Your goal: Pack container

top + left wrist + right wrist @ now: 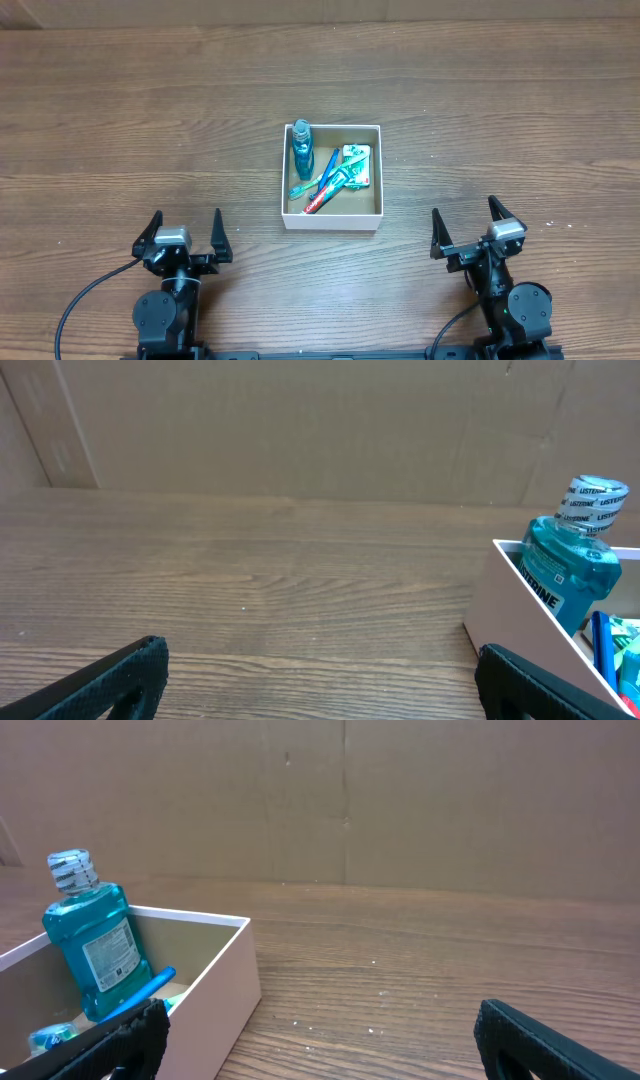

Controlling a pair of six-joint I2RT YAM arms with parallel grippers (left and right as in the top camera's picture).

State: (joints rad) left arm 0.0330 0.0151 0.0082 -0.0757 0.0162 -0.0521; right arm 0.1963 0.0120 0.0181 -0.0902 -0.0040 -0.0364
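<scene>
The container (332, 222) is a small square white cardboard box with a beige inside, in the middle of the table. In it lie a blue mouthwash bottle (301, 148), a blue toothbrush (322, 175), a toothpaste tube (330, 188) and a small green-white packet (356, 163). My left gripper (185, 232) is open and empty near the front edge, left of the box. My right gripper (468, 225) is open and empty, right of the box. The left wrist view shows the box wall (520, 615) and bottle (568, 560). The right wrist view shows the box (225, 985) and bottle (92, 945).
The brown wooden table (120, 120) stretches all round the box. A cardboard wall (300, 430) stands behind the table. Black cables (85, 295) run from the arm bases at the front edge.
</scene>
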